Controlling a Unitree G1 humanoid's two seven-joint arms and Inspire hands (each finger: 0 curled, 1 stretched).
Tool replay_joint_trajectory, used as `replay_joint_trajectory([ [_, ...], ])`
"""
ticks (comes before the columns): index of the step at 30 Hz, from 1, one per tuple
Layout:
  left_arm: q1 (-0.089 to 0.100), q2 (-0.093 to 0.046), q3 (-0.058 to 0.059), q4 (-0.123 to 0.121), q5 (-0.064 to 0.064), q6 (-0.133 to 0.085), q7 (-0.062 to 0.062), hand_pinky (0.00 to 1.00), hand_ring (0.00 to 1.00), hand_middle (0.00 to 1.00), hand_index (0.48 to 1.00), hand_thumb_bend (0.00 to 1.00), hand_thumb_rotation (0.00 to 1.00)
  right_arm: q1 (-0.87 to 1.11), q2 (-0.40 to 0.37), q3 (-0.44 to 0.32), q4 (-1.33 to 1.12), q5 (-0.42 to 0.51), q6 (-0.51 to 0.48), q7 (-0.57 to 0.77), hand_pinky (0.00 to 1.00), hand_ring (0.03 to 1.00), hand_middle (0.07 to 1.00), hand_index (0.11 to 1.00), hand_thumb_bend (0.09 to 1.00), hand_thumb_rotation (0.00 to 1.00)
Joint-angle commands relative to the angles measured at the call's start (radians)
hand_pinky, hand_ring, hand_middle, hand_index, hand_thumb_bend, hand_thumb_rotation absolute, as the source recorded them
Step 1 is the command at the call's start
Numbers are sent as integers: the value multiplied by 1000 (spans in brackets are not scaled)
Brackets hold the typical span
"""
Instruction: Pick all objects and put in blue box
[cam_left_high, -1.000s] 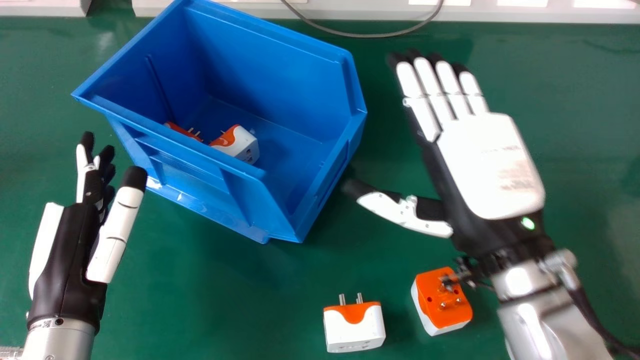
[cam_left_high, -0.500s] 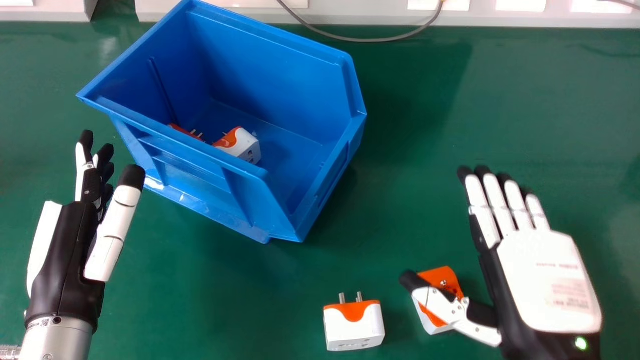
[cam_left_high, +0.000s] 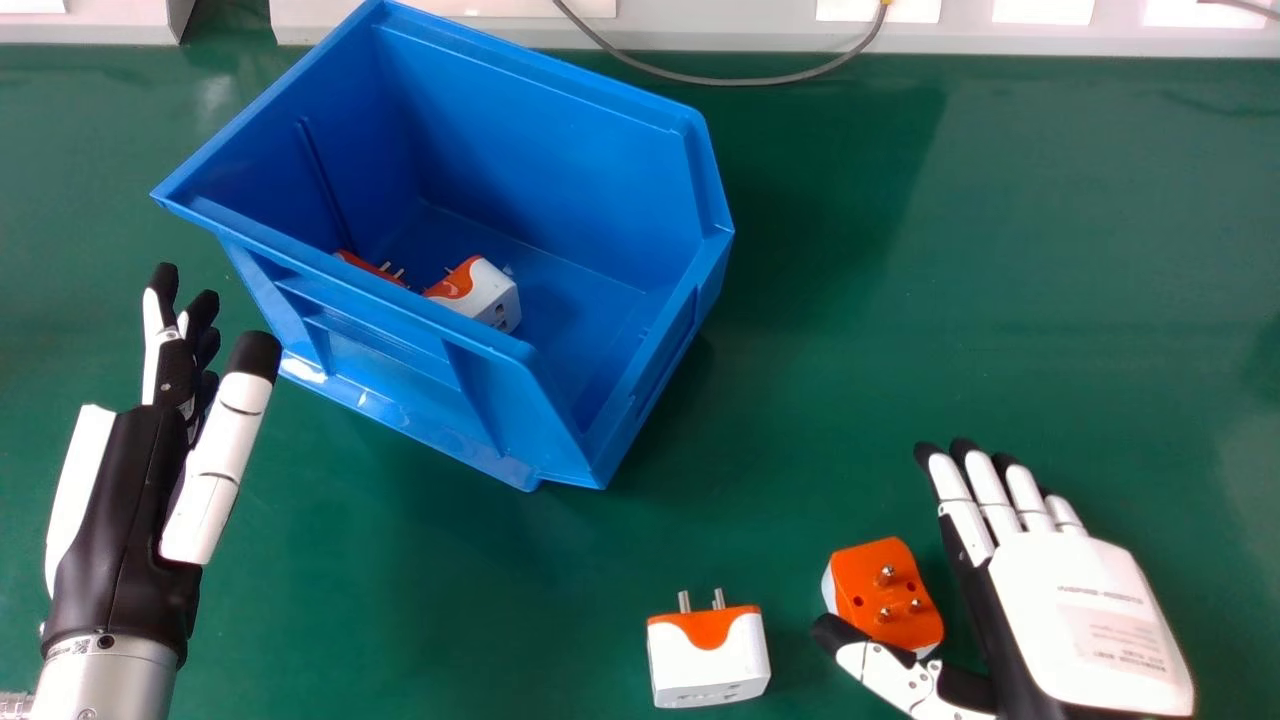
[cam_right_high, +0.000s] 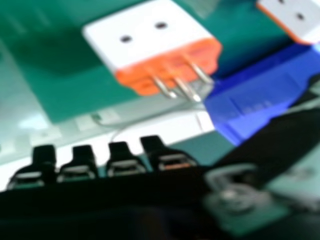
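- head view: the right hand (cam_left_high: 1080, 610) has its fingers (cam_left_high: 990, 490) straight and side by side, with slim gaps, pinching nothing; its thumb (cam_left_high: 885, 675) reaches out sideways, well apart from them.
- the nearer adapter (cam_left_high: 880, 590) is a chunky block, bright orange on the pin side and white on the body, with metal pins standing up from the orange face.
- the right hand view gives a side-on look at its three pins and two dark holes in its white side, with black fingertips along the bottom edge; the head view gives the pin face from above and the hand's white back.
- this adapter lies on the green table (cam_left_high: 1100, 250) between thumb and fingers; the thumb tip overlaps its near corner, though i can't tell if they touch.
- past the thumb, the second adapter (cam_left_high: 708, 660) sits on the table, white with an orange band, two pins pointing away from the robot.
- farther out, the blue box (cam_left_high: 560, 150) holds a white-and-orange adapter (cam_left_high: 485, 295) and another, mostly hidden by the wall (cam_left_high: 368, 267).
- the left hand (cam_left_high: 125, 500) is beside the box at the head view's left, fingers straight, thumb apart.
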Motion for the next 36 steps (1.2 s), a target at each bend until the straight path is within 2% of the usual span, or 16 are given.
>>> replay_joint_trajectory([
  [1,-6,16,12,-11,-14,-9,-5,1000,1000,1000,1000,705,956,-13,4,3,-10,-8,13,24,941,968,976,954,444,883],
  [15,-7,16,16,-25,-14,1,-6,1000,1000,1000,1000,707,951,-83,9,43,-2,-26,103,162,879,920,945,928,462,822],
  [18,-8,17,17,-23,-15,3,-7,1000,1000,1000,1000,708,949,-90,11,49,-2,-32,114,166,850,899,924,906,464,727],
  [21,-7,17,17,-39,-14,16,-6,1000,1000,1000,1000,710,948,-101,12,53,1,-42,122,168,839,891,915,898,457,699],
  [23,-7,16,17,-44,-13,20,-5,1000,1000,1000,1000,710,948,-106,12,55,6,-44,124,168,811,867,888,871,443,644],
  [32,-11,23,23,-33,-15,21,-8,1000,1000,1000,1000,726,944,-121,14,60,8,-34,135,197,755,812,840,827,411,582],
  [36,-6,24,24,-46,-17,29,-7,1000,1000,1000,1000,728,944,-140,22,57,5,-23,143,223,688,754,797,789,392,542],
])
